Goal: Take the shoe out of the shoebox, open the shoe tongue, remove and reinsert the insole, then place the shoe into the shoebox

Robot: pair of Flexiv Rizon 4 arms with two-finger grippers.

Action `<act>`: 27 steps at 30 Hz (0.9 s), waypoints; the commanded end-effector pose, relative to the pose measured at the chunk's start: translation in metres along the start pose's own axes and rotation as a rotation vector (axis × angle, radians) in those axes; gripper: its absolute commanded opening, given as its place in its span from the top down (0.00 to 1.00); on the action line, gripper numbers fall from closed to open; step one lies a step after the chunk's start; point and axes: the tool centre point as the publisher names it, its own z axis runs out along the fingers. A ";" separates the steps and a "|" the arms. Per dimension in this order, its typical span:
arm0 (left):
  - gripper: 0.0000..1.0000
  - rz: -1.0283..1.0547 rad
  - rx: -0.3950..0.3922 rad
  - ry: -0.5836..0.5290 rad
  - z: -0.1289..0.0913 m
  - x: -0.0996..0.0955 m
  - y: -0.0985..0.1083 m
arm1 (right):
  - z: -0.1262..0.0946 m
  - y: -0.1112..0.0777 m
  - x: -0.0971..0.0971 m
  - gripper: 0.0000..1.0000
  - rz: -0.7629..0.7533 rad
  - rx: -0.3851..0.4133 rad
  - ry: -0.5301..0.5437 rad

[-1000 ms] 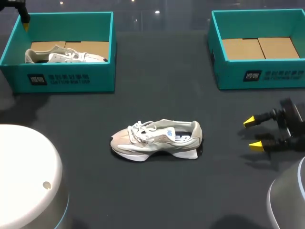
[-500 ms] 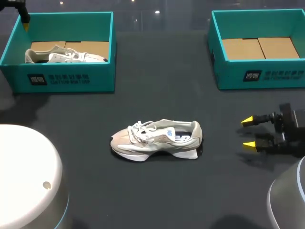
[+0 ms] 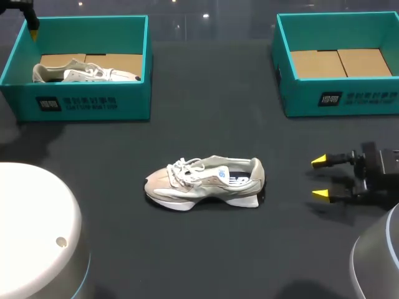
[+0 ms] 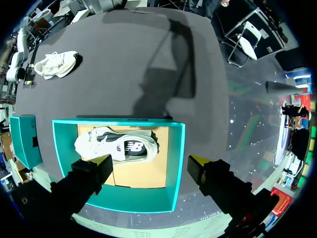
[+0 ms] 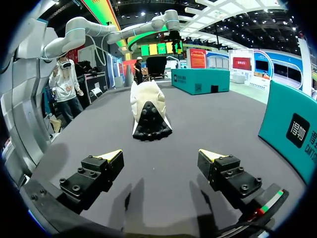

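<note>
Shoe (image 3: pixel 206 181) on table (image 3: pixel 206 249) (heel toward spread right pincer (image 3: pixel 320 177)), left pincer (image 4: pixel 151 161) spread above shoebox (image 4: pixel 119 121).

Your shoe (image 3: pixel 206 182) is beige and white on a dark grey worktop (image 3: pixel 206 255); beyond it, teal shoeboxes (image 3: pixel 87 106) with tan floors.

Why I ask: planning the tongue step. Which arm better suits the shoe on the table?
Right, probably: the right gripper faces the shoe heel-first nearby; the left gripper hangs over a shoebox.
</note>
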 end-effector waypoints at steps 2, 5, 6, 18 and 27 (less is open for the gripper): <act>0.00 0.001 0.000 0.001 0.000 0.000 0.000 | 0.017 0.006 0.007 0.00 -0.005 -0.003 -0.013; 0.00 0.001 0.000 0.001 0.000 0.000 0.000 | 0.028 0.008 0.011 0.00 -0.002 -0.015 0.012; 0.00 0.001 0.000 0.001 0.000 0.000 0.000 | 0.029 0.008 0.014 0.00 -0.003 -0.024 0.008; 0.00 0.001 0.000 0.001 0.000 0.000 0.000 | 0.033 0.009 0.015 0.00 -0.005 -0.007 0.013; 0.00 0.001 0.000 0.001 0.000 0.000 0.000 | 0.065 0.018 0.019 0.00 0.001 0.017 -0.079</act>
